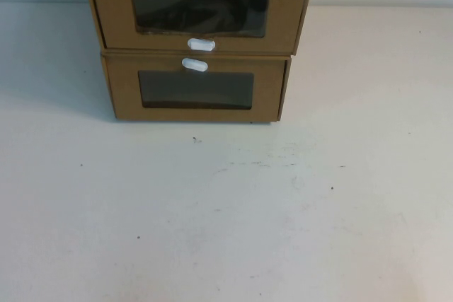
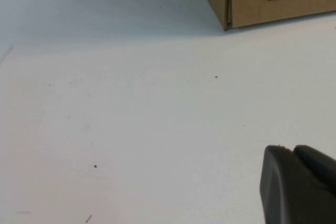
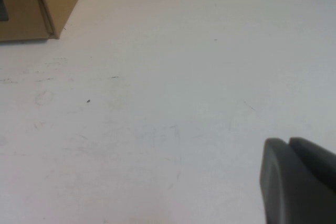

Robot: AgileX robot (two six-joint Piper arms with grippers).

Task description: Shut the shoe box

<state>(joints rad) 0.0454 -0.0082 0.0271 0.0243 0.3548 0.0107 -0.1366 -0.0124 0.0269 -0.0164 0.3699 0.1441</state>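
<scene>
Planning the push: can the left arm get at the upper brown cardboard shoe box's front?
Probably yes: bare white table lies between the left gripper and the stacked boxes; the upper brown cardboard shoe box faces it unobstructed.

I could not see either arm from the high view. The left gripper (image 2: pixel 299 184) showed only as a dark corner cut by its wrist frame's edge, and the right gripper (image 3: pixel 298 179) likewise; I could not tell how either one's fingers stood. The shoe box (image 1: pixel 198 8), stacked on the lower box (image 1: pixel 196 88), was cropped at its top by the frame. Behind its window (image 1: pixel 199 12) lay a dark shape too murky to name.
</scene>
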